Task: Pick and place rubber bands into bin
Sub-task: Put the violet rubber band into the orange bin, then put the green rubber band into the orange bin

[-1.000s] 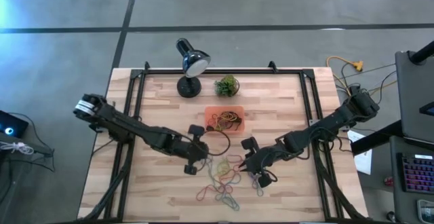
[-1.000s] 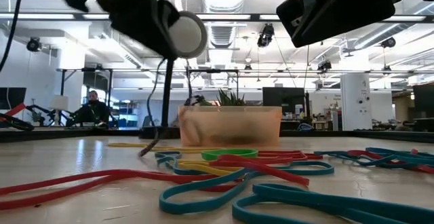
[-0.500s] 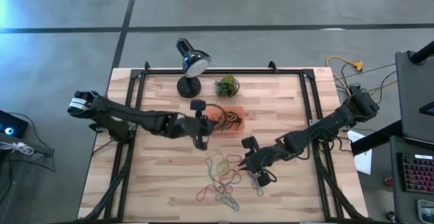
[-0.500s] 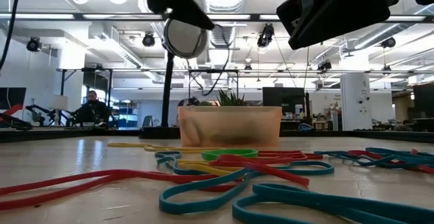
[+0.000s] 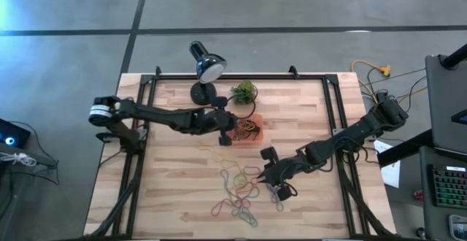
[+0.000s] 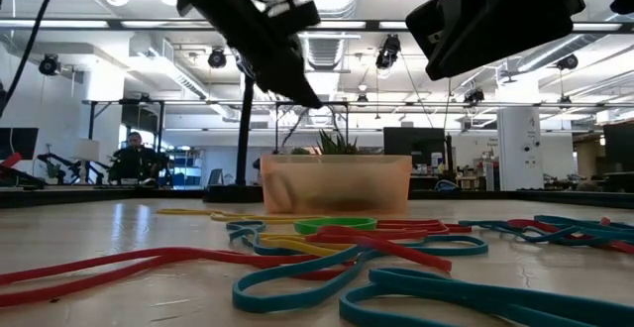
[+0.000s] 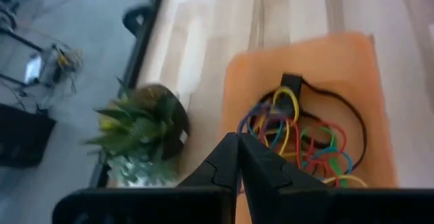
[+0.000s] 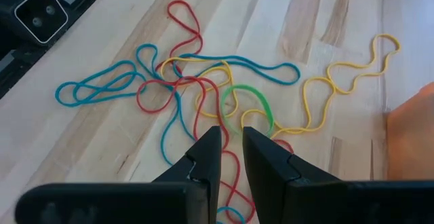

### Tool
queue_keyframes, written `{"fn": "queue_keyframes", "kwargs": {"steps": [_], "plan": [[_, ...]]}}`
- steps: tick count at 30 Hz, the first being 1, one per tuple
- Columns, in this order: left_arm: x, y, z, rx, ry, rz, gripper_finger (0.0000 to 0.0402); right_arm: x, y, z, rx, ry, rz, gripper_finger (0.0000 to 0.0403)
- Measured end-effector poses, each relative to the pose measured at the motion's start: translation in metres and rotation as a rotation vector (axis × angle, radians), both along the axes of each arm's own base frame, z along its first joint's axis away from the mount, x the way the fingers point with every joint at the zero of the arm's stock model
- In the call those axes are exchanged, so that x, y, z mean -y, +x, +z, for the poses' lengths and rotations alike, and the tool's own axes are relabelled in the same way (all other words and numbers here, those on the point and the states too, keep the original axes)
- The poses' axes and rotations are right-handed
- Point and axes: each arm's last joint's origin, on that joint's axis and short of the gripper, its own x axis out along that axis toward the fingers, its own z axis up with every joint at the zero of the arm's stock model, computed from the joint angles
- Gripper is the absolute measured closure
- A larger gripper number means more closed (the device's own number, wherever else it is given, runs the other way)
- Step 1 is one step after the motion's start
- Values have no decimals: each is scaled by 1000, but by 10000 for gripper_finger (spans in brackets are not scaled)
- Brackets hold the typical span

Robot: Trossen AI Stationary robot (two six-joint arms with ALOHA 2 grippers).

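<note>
The orange bin [image 5: 255,140] sits mid-table and holds several coloured rubber bands [image 7: 305,139]. More bands lie tangled on the wood nearer the near edge [image 5: 237,190] [image 8: 203,81], and they fill the foreground of the low view [image 6: 347,238]. My left gripper [image 5: 227,134] [image 7: 237,139] hangs shut over the bin's left side, above its rim [image 6: 337,161]. My right gripper [image 5: 260,174] [image 8: 231,130] hovers at the pile's right edge. It is open by a narrow gap, above a green band [image 8: 247,98]. My left gripper is shut on a thin dark rubber band, and its own fingers [image 7: 224,159] hide the pinch. The fingers slant down from the table's left toward the bin. A dark loop [image 7: 339,105] lies inside the bin; whether that is the held band I cannot tell.
A black desk lamp [image 5: 204,69] and a small green plant ball [image 5: 244,91] [image 7: 142,129] stand just beyond the bin toward the far edge. One yellow band [image 5: 210,151] trails left from the pile. Black frame rails run along the table's left and right sides.
My left gripper has risen from beside the pile and travelled toward the far edge to the bin's left side, staying shut. The dark band that trailed below it onto the table has gone up with it.
</note>
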Motion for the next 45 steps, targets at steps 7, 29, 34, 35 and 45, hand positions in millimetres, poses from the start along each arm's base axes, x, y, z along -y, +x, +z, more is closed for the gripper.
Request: {"fn": "queue_keyframes", "kwargs": {"steps": [7,29,34,35,45], "plan": [[-3,6,-21,-80,-47,-39,402,0,0,-1,0,-4,-5,346],[-3,7,-24,-81,-46,-39,401,1,-1,-1,-3,-12,-16,346],[-3,7,-24,-83,-41,-43,401,1,-1,-2,-14,-18,-16,346],[-3,7,-24,-84,-40,-44,401,1,-1,-2,-14,-18,-16,346],[-4,7,-24,-93,-11,-37,354,1,-1,-2,-12,-22,-21,346]]}}
